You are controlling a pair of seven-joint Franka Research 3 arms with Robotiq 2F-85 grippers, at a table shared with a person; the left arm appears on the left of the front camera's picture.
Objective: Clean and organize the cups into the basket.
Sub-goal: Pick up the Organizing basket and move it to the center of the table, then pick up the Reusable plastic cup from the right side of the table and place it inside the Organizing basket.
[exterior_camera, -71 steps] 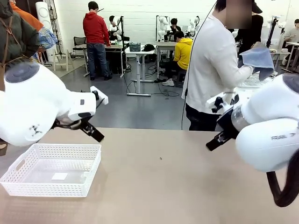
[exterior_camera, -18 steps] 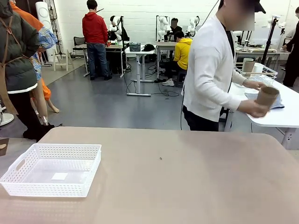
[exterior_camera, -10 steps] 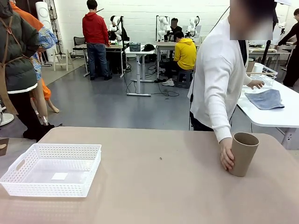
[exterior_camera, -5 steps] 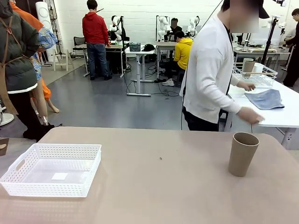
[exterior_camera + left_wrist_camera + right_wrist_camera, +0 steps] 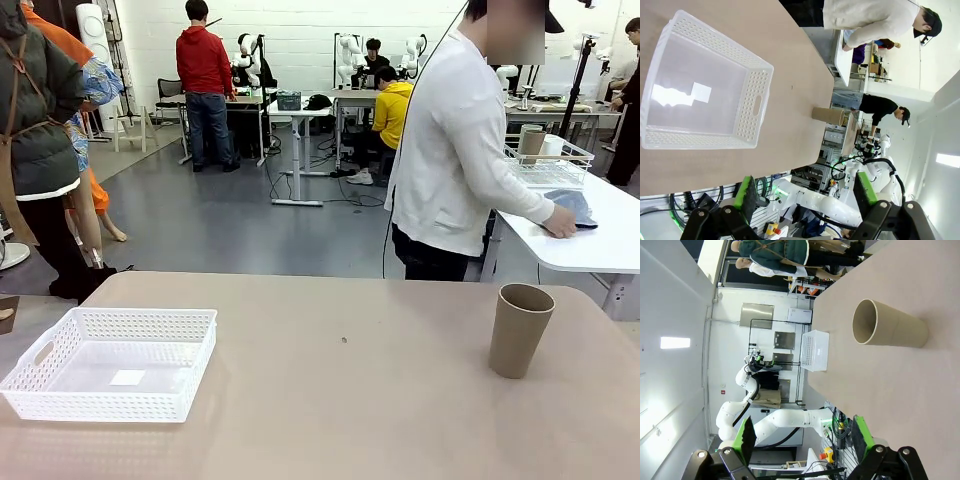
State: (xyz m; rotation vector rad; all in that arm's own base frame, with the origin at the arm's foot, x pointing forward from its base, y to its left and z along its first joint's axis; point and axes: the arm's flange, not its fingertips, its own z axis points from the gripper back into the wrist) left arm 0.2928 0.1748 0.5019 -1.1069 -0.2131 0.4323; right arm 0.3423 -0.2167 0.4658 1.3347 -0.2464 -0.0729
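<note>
1. Table: the tan top fills the lower half of the front view. It is mostly bare, which I take as working room left for the arms.
2. Person: upper right of the front view, in a white top, turned away toward a side table at the right edge. One hand rests on a blue cloth there. My guess is that this is the wiping station for the cleaning part of the job.
3. Basket: lower left of the front view, flat on the table with its open side up. Only a white label lies on its floor. It looks placed to receive cups on the left arm's side.
4. Tan cup: right of the front view, upright with its mouth up, near the table's far right edge. It stands free, well apart from the basket and touching no hand, so it looks set out for pickup.
5. White wire basket: on the side table behind the person's arm. It holds a tan cup and a white cylindrical item.
6. Left gripper: at the bottom of the left wrist view, fingers spread wide and holding nothing. The basket lies beyond it, and the cup farther off.
7. Right gripper: likewise spread and empty, high above the table. The cup sits in the upper right of its view, which suggests this arm is the one to take it.
</note>
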